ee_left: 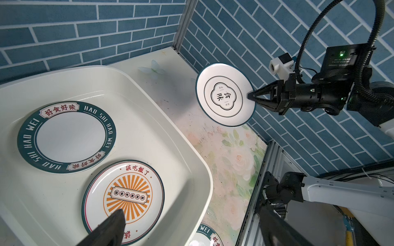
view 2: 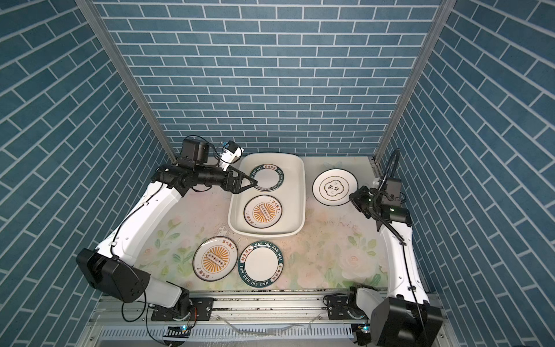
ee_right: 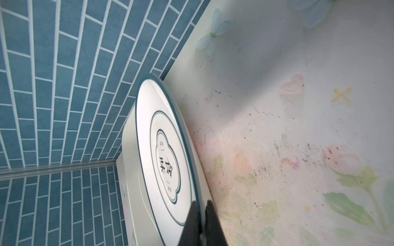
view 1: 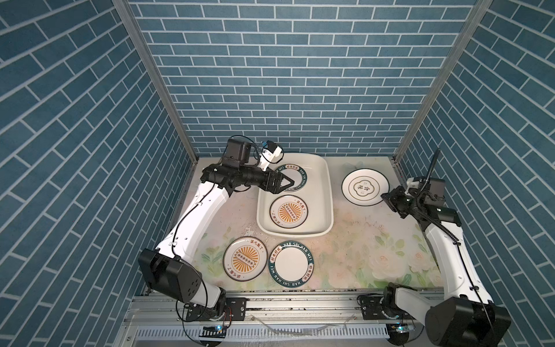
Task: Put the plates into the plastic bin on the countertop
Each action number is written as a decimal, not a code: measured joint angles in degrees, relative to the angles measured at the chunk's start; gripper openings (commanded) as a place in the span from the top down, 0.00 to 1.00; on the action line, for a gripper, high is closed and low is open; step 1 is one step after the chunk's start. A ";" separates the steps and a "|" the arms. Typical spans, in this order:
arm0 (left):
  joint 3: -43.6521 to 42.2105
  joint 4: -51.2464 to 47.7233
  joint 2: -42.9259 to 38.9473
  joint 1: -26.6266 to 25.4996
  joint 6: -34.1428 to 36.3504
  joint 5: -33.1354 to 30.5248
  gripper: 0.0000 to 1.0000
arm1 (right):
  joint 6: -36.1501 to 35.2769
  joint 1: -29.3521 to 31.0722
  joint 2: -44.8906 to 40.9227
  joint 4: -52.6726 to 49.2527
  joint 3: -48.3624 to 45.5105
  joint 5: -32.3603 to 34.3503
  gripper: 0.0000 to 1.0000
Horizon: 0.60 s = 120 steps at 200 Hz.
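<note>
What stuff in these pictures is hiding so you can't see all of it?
1. Both top views: the left gripper covers part of the green-rimmed plate in the plastic bin.
2. Left wrist view: a dark finger hides part of the sunburst plate; the picture's edge cuts off a second green-rimmed plate.
3. Right wrist view: the quatrefoil plate, pinched in the right gripper, hides most of the bin.

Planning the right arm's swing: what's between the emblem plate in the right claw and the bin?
Only bare, scuffed countertop separates the emblem plate, in the right claw, from the bin. Clearest in the left wrist view; both top views agree.
</note>
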 measured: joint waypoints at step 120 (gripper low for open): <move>0.00 0.44 -0.42 5.09 -0.70 -1.27 0.00 | 1.16 21.68 19.30 7.69 11.19 3.34 1.00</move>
